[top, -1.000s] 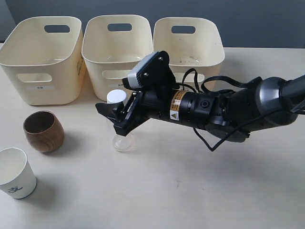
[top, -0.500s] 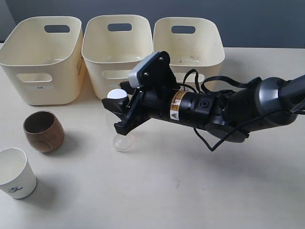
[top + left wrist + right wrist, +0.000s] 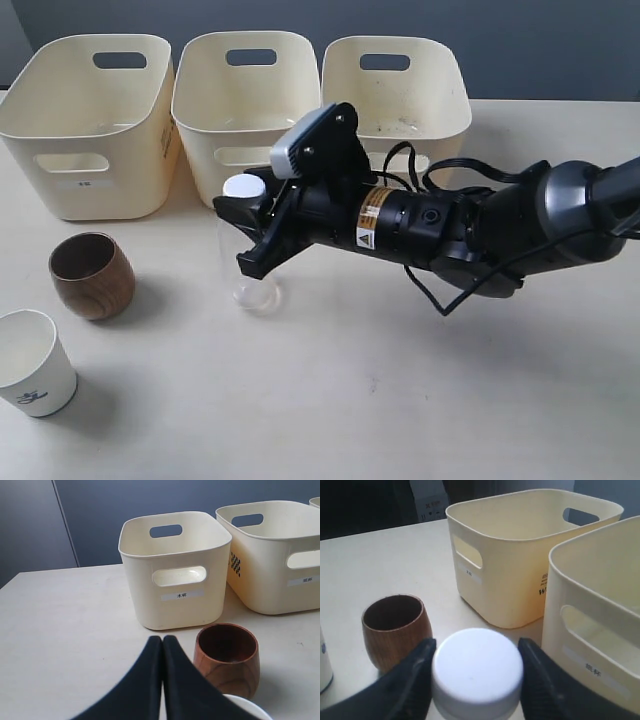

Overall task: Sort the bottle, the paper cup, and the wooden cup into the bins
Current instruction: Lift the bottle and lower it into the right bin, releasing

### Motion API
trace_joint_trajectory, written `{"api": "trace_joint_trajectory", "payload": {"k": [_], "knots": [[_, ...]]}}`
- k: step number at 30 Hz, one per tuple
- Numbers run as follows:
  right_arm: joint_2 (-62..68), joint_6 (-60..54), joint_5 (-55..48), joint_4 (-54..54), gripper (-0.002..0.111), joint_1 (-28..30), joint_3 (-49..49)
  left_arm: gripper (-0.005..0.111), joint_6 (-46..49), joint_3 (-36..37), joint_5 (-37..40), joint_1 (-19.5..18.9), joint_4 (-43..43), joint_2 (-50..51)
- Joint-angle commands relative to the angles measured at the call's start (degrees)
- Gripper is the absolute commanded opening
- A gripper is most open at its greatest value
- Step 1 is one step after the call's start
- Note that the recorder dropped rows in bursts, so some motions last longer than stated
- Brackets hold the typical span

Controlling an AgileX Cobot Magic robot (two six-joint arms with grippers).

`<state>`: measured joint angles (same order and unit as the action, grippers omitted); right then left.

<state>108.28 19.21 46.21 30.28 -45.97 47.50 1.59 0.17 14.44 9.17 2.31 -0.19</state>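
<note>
Between right hand (image 3: 476, 680) fingers, bottle (image 3: 246, 240) upright before bins (image 3: 245, 150)

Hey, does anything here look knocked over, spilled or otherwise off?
Nothing stands out. The bottle stands upright between the right gripper's jaws, both cups sit upright, and the three bins stand in a straight row.

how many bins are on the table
3, in a row at the table's back: the left bin, the middle bin, the right bin. None looks hidden.
</note>
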Motion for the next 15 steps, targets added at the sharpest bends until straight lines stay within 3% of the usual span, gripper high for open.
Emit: {"api": "trace_joint_trajectory", "payload": {"k": [1, 10, 15], "knots": [[-4.68, -0.20, -1.50, -1.52, 0.000, -0.14, 0.22, 0.000, -0.09, -0.17, -0.77, 0.16, 0.06, 0.19], [-20.08, -6.93, -11.03, -8.11, 0.000, -0.02, 0.22, 0.000, -0.09, -0.17, -0.77, 0.16, 0.06, 0.19], [-26.43, -14.59, -20.51, -18.66, 0.000, 2.05, 3.24, 0.000, -0.09, -0.17, -0.77, 0.16, 0.06, 0.19]]}}
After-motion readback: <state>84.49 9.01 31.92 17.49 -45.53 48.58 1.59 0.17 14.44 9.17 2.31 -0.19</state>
